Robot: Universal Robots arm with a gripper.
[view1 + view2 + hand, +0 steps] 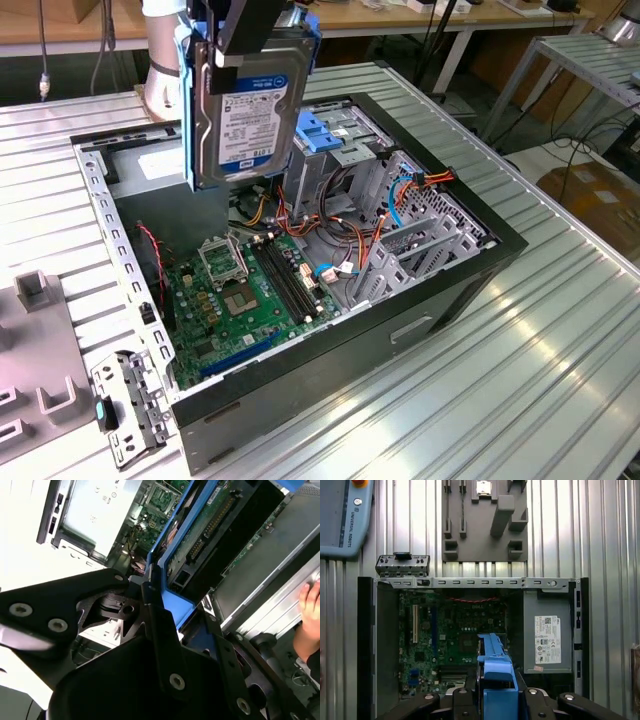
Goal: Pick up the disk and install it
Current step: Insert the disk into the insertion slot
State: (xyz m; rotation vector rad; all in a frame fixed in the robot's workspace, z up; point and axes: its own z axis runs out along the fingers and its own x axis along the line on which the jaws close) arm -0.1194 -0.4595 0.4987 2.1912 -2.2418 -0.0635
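1. A ribbed silver metal worktop point(560, 330) carries everything and gives the arm a flat, steady base.
2. A black desktop computer case point(380, 340) lies on its side on the worktop with the open side up, so the inside can be reached from above.
3. A green motherboard point(240, 290) covers the case floor. In the first wrist view, a grey power-supply box point(547, 630) fills one corner.
4. A silver metal drive cage point(345, 160) with a blue plastic latch point(322, 130) stands inside the case. It is probably where the drive belongs.
5. The disk point(245, 110), a flat silver hard drive with a white-and-blue label and blue plastic rails, hangs upright in the air. It is above the motherboard and near the cage, touching nothing below.
6. The black pincer point(250, 45) is clamped on the disk's upper end, which leaves the lower end free to go in.
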